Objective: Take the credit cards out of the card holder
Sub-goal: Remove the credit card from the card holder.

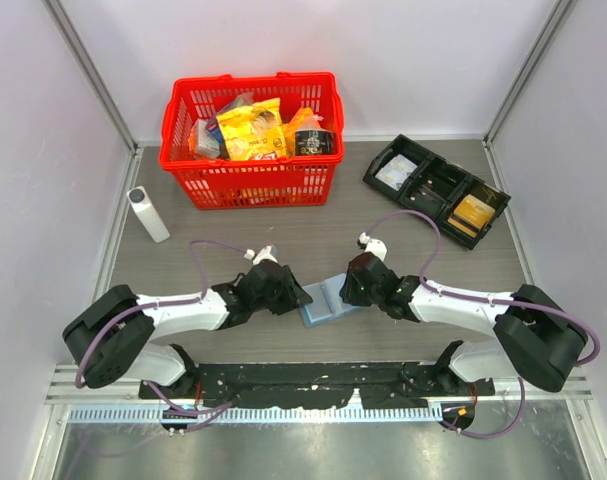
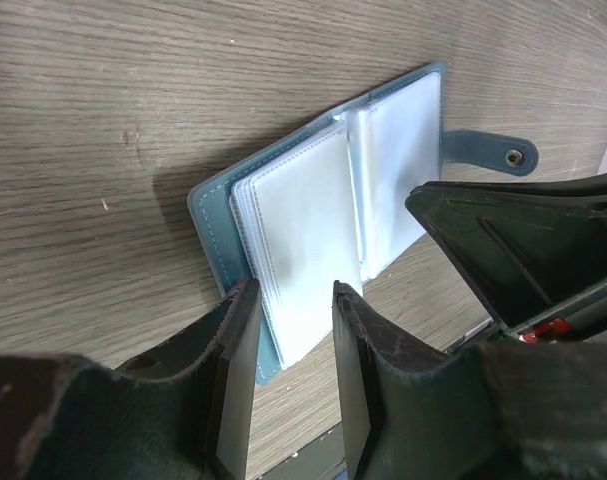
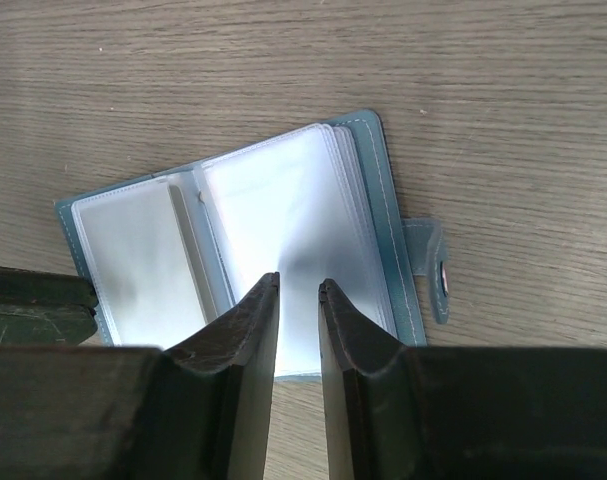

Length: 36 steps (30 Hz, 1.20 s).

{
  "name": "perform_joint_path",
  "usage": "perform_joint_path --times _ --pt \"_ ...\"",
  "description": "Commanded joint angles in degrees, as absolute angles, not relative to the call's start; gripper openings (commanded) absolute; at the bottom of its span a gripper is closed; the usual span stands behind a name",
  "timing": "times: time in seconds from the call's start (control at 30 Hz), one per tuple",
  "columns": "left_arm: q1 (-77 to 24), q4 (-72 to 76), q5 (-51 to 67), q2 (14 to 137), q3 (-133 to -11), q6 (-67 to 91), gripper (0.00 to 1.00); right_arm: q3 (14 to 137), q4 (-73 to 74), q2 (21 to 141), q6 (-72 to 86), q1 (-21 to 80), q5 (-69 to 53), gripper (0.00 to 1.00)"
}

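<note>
The small blue folding card holder (image 1: 324, 302) lies open on the grey wooden desk (image 1: 403, 250). The left pincer (image 2: 295, 345) is spread over its edge. The right pincer (image 3: 298, 320) is almost together on a clear page (image 3: 283, 205); whether it pinches cannot be told. They seem to be closing the holder; next, fold it shut.

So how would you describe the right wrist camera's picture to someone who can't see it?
An open blue card holder lies on a wood-grain table, clear plastic sleeves showing. The right gripper, dark jaws slightly apart, points at its near edge.
</note>
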<state>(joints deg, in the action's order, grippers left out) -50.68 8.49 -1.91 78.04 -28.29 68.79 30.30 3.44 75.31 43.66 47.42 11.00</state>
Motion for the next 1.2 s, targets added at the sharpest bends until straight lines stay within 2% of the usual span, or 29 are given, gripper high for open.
perform_joint_path --times 0.0,0.53,0.9,1.17 --pt "-51.2 7.9 -1.9 78.6 -30.8 69.2 0.38 29.3 3.7 76.4 44.1 47.2 11.0 0.27" --pt "-53.7 6.3 -1.7 80.3 -36.4 67.9 0.38 28.6 2.4 75.8 44.3 47.2 10.3 0.28" --pt "-53.8 4.2 -3.5 81.8 -35.3 67.9 0.28 28.1 4.0 70.2 43.5 47.2 12.4 0.29" --pt "-54.1 -2.4 -7.5 80.0 -34.5 66.3 0.25 28.1 4.4 67.4 42.5 47.2 12.1 0.32"
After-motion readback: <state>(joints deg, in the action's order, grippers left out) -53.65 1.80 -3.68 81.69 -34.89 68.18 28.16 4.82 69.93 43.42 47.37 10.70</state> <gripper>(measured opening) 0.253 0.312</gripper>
